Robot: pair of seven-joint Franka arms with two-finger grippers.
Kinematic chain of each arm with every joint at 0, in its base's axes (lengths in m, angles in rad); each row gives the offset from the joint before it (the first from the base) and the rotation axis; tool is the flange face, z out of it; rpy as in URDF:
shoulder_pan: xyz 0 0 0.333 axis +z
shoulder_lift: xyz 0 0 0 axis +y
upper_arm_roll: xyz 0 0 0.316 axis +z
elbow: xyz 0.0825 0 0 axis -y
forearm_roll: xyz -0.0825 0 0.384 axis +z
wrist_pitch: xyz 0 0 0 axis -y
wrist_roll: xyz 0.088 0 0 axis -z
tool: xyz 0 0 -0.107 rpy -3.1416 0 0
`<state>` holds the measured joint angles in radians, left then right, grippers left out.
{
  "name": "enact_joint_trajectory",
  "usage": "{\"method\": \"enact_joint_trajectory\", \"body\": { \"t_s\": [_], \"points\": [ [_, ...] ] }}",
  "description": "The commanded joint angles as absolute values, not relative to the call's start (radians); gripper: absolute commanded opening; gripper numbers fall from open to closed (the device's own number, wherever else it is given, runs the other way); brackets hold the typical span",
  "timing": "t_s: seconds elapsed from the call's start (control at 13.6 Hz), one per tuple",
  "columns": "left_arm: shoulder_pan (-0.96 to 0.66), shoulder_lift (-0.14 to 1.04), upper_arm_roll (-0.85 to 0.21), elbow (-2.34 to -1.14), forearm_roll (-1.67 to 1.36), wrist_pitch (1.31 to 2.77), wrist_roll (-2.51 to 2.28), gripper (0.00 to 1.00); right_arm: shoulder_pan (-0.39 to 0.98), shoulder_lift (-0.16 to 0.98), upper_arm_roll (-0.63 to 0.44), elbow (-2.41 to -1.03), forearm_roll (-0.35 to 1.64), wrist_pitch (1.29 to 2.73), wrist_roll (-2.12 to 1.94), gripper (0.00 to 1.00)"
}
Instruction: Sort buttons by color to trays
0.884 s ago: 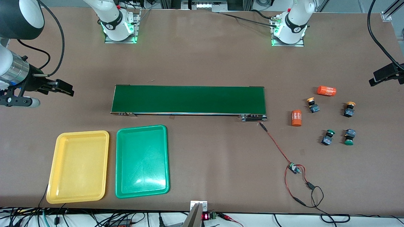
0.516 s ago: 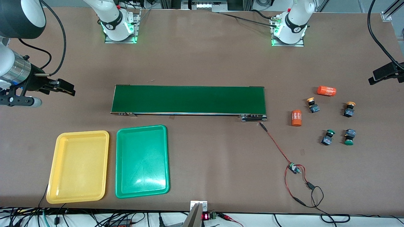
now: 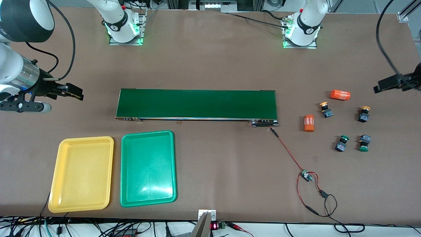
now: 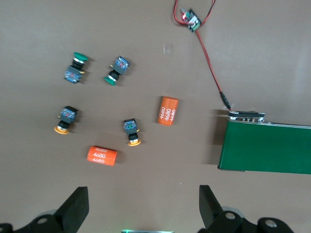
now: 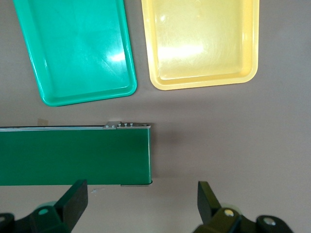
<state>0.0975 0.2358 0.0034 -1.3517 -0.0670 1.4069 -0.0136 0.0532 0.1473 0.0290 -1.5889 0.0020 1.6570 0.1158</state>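
Both arms shifted inward, left gripper (image 4: 141,208) open over buttons (image 4: 131,132), right gripper (image 5: 141,206) open beside conveyor (image 5: 73,155)

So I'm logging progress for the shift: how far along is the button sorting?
Nothing is sorted yet: the yellow tray and green tray are empty. Nothing is in hand; the left hand is open above the buttons, and the right hand is open over the conveyor's end. Left to do: two yellow buttons and two green buttons, all on the table at the left arm's end.
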Motion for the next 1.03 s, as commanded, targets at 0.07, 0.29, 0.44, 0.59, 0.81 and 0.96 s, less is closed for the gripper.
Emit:
{"method": "enact_joint_trajectory", "body": {
  "t_s": [0.07,0.29,0.44,0.59,0.81,0.96],
  "points": [
    [0.068,0.368,-0.006,-1.331,-0.117,1.451,0.009,1.00,0.051,0.164,0.031,-1.588,0.015,1.663,0.117,1.00],
    [-0.009,0.454,-0.006,-1.339,-0.109,1.549,0.008,1.00,0.040,0.164,0.028,-1.588,0.015,1.655,0.107,1.00],
    [-0.032,0.497,-0.005,-1.333,-0.109,1.552,0.008,1.00,0.038,0.163,0.028,-1.588,0.015,1.654,0.107,1.00],
    [-0.018,0.517,-0.002,-1.333,-0.110,1.554,0.009,1.00,0.041,0.163,0.028,-1.588,0.015,1.654,0.109,1.00],
    [-0.003,0.555,0.002,-1.342,-0.120,1.569,0.011,1.00,0.043,0.163,0.028,-1.588,0.017,1.654,0.113,1.00],
    [0.002,0.560,-0.002,-1.417,-0.121,1.642,0.011,1.00,0.043,0.163,0.028,-1.588,0.017,1.654,0.118,1.00]
  ]
}}
